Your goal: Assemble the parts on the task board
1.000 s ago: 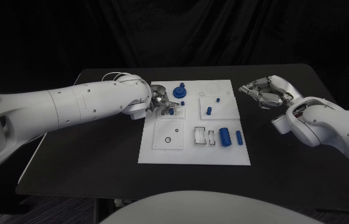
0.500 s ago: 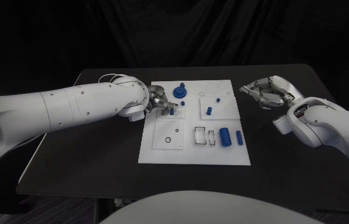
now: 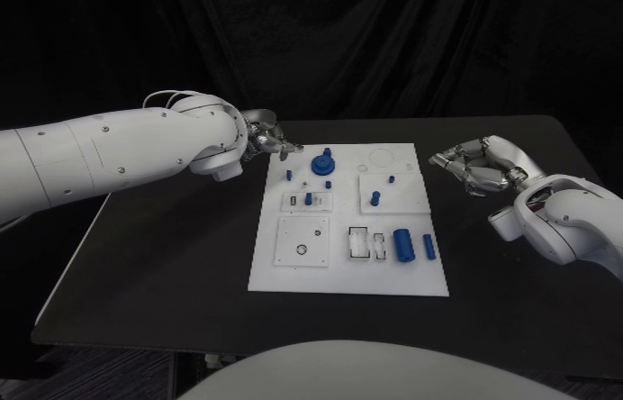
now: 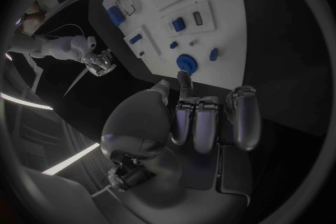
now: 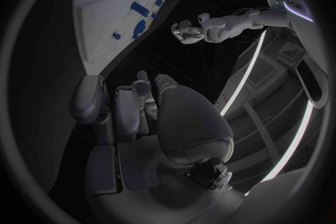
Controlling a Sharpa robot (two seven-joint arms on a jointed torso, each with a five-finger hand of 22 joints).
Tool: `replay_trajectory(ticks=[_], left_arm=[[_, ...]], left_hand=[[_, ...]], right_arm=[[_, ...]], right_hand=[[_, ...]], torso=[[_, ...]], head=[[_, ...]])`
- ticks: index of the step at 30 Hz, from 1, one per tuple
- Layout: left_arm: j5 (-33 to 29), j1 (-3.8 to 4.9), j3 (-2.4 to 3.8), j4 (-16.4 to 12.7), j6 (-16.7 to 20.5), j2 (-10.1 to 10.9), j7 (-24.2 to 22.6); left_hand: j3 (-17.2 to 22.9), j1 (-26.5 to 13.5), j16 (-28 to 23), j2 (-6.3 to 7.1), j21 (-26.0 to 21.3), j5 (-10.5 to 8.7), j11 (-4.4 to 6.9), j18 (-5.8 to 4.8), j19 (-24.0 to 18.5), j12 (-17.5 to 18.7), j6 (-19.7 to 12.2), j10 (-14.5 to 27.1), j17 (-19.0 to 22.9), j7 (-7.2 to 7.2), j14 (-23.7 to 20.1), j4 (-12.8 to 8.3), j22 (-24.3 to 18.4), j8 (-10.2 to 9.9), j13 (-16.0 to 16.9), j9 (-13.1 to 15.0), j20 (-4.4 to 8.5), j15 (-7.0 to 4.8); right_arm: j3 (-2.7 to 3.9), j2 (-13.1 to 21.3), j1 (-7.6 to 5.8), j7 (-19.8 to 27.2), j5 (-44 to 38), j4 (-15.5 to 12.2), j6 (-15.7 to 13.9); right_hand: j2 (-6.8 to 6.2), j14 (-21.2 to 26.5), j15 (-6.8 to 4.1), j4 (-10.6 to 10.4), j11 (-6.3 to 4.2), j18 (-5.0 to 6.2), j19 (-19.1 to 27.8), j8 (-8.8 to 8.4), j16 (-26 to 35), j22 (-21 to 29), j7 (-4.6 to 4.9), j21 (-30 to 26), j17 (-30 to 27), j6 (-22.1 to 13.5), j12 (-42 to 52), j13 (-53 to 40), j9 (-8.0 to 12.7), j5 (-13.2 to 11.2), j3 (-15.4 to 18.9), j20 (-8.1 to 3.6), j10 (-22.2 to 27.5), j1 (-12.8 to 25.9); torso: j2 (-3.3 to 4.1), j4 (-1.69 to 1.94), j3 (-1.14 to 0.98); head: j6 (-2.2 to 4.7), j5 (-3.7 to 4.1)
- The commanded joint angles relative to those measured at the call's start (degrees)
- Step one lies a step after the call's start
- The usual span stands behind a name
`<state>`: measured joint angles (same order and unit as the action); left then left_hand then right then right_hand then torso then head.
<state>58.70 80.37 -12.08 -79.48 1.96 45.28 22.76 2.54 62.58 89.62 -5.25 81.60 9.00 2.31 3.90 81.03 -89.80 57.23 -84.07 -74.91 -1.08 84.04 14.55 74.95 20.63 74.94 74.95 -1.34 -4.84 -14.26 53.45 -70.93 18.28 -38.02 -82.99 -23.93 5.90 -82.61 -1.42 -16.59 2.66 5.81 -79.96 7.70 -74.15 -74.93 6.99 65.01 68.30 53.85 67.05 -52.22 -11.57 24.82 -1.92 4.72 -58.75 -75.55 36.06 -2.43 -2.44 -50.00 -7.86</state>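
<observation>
The left hand [image 3: 270,139] is pulling up and back off the task board [image 3: 348,274], now hovering past the board's far left corner, leaving one small blue part [image 3: 309,200] uncovered in its plate.

No text, label, brand, number or sign can be read on the task board.

Two bulky white arms (small dark screws), silver hand [image 3: 265,137] on each.
</observation>
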Motion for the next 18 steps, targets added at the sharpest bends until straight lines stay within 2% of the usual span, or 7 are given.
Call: replay_trajectory(ticks=[1,4,7,10,11,14,18], left_arm=[[0.57,0.35,0.00,2.00,-5.36,-0.82,3.86],[0.58,0.37,-0.01,4.18,-6.98,-1.68,4.53],[0.59,0.18,-0.01,5.88,-7.43,-2.52,4.24],[0.59,-0.40,-0.01,7.41,-7.58,-3.41,3.88],[0.60,-0.77,-0.01,8.15,-7.57,-3.87,3.68],[0.60,-1.48,-0.01,9.49,-7.01,-4.73,3.02],[0.60,-2.02,-0.01,10.78,-6.38,-5.62,1.99]], left_hand=[[0.27,1.38,0.38,0.01,0.58,0.41,0.32,-0.81,0.86,-0.20,-1.17,-5.93,-15.09,-0.08,5.96,-1.00,4.98,-0.85,15.06,0.58,0.01,-0.41],[0.38,1.71,0.38,-0.07,0.64,0.46,0.32,-0.82,1.02,-0.20,-1.65,-5.93,-15.09,-0.23,5.96,-1.16,5.04,-1.35,15.06,0.51,0.06,-0.46],[0.39,1.77,0.38,-0.12,2.35,0.47,0.30,-1.48,2.83,-0.20,-1.84,-5.93,-15.09,-0.29,5.96,-1.16,7.21,-1.60,15.06,0.50,0.10,-0.49],[0.34,1.73,0.38,-0.13,3.34,0.43,0.28,-1.86,3.86,-0.20,-1.99,-5.93,-15.09,-0.35,5.96,-1.11,8.47,-1.78,15.06,0.50,0.12,-0.49],[0.26,1.63,0.38,-0.16,4.62,0.33,0.25,-2.36,5.18,-0.20,-2.12,-5.93,-15.09,-0.41,5.96,-0.98,10.11,-1.96,15.06,0.51,0.13,-0.48],[0.20,1.58,0.38,-0.18,5.16,0.26,0.21,-2.57,5.73,-0.20,-2.24,-5.93,-15.09,-0.45,5.96,-0.91,10.80,-2.10,15.06,0.52,0.13,-0.47],[-0.02,1.39,0.38,-0.10,6.27,0.18,0.13,-3.01,6.84,-0.20,-2.51,-5.93,-15.09,-0.56,5.96,-0.72,12.23,-2.40,15.06,0.57,0.12,-0.43]], right_arm=[[0.04,-0.04,0.12,-0.56,-0.20,-0.18,-0.02],[0.04,-0.03,0.12,-0.53,-0.20,-0.20,0.14],[0.04,0.03,0.13,-0.53,-0.20,-0.22,0.22],[0.04,0.12,0.13,-0.57,-0.20,-0.30,0.28],[0.04,0.14,0.13,-0.59,-0.20,-0.32,0.34],[0.04,0.14,0.13,-0.64,-0.20,-0.38,0.50],[0.04,0.20,0.14,-0.69,-0.20,-0.44,0.62]], right_hand=[[-0.07,-0.07,0.00,-0.15,-0.02,-0.33,0.05,-0.12,-0.09,-5.69,0.17,0.01,0.06,0.38,-0.09,-0.06,0.05,0.23,0.15,0.00,-0.23,0.00],[-0.07,-0.07,0.00,-0.15,-0.02,-0.33,0.05,-0.12,-0.09,-5.69,0.17,0.01,0.06,0.38,-0.09,-0.06,0.05,0.23,0.15,0.00,-0.23,0.00],[-0.07,-0.07,0.00,-0.15,-0.02,-0.33,0.05,-0.12,-0.09,-5.69,0.17,0.01,0.06,0.38,-0.09,-0.06,0.05,0.23,0.15,0.00,-0.23,0.00],[-0.07,-0.07,0.00,-0.15,-0.02,-0.33,0.05,-0.12,-0.09,-5.69,0.17,0.01,0.06,0.38,-0.09,-0.06,0.05,0.23,0.15,0.00,-0.23,0.00],[-0.08,-0.07,0.00,-0.15,-0.02,-0.33,0.04,-0.12,-0.08,-5.70,0.16,0.03,0.03,0.39,-0.08,-0.05,0.05,0.24,0.18,0.00,-0.25,0.05],[-0.11,-0.06,0.00,-0.13,-0.03,-0.34,0.02,-0.13,-0.03,-5.72,0.15,0.04,-0.05,0.41,-0.10,0.02,0.05,0.26,0.22,0.00,-0.23,0.11],[-0.15,-0.06,0.00,-0.09,-0.04,-0.33,0.03,-0.13,-0.03,-5.71,0.14,0.02,-0.06,0.40,-0.09,0.03,0.05,0.29,0.22,0.00,-0.23,0.06]], torso=[[0.08,-0.15,-0.12],[0.31,0.02,0.01],[0.36,-0.08,0.00],[0.43,-0.13,-0.06],[0.51,-0.14,-0.05],[0.67,-0.11,0.09],[0.78,-0.10,0.30]], head=[[0.00,0.01],[0.00,0.25],[0.00,0.05],[0.00,-0.10],[0.00,0.00],[0.00,0.19],[0.00,0.11]])
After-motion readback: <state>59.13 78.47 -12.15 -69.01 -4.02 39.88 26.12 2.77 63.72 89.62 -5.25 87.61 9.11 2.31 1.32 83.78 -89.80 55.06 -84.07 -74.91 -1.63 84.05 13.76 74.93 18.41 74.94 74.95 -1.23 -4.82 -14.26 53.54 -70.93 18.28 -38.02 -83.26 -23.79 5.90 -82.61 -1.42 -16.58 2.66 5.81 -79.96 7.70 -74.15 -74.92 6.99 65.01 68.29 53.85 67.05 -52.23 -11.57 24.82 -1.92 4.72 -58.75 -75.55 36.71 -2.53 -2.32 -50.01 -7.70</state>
